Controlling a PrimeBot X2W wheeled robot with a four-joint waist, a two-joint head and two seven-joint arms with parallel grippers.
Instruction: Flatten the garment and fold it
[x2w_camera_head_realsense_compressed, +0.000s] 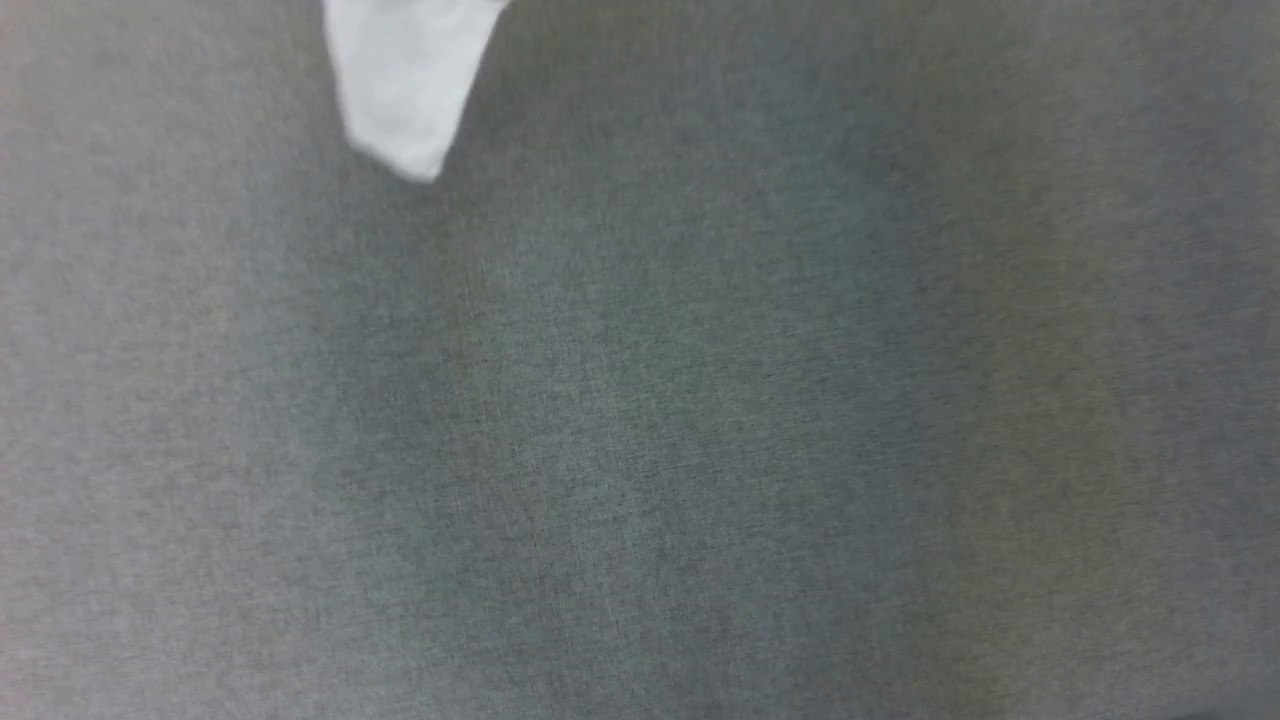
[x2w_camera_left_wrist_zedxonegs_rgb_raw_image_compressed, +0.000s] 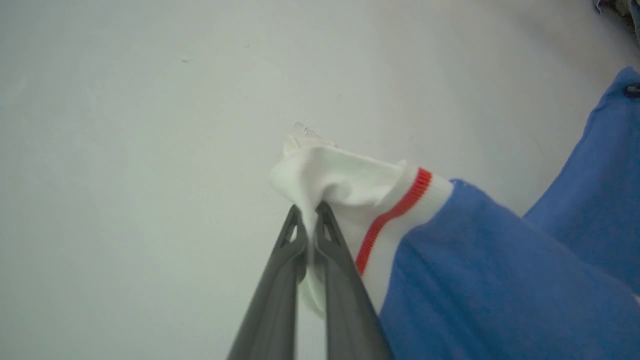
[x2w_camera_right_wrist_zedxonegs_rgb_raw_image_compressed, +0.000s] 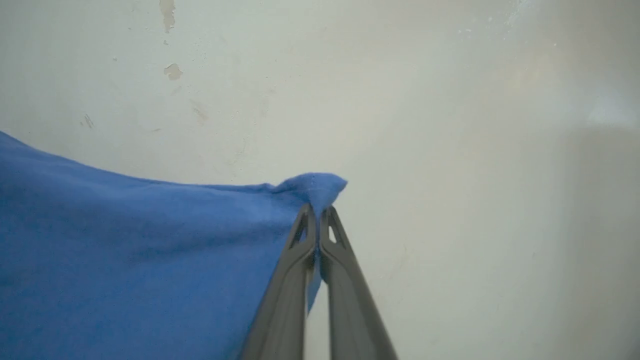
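Garment (x2w_camera_left_wrist_zedxonegs_rgb_raw_image_compressed: 480, 280) held up above grey table: left gripper (x2w_camera_left_wrist_zedxonegs_rgb_raw_image_compressed: 310, 212) clenched on white sleeve end (x2w_camera_left_wrist_zedxonegs_rgb_raw_image_compressed: 340, 175), right gripper (x2w_camera_right_wrist_zedxonegs_rgb_raw_image_compressed: 318, 212) clenched on blue corner (x2w_camera_right_wrist_zedxonegs_rgb_raw_image_compressed: 315, 184), evidently to spread it for flattening.

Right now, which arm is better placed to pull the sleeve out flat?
Left, most likely. The left gripper is shut on the white sleeve end of the garment, just past the red stripe. The right gripper is shut on a plain blue corner instead.
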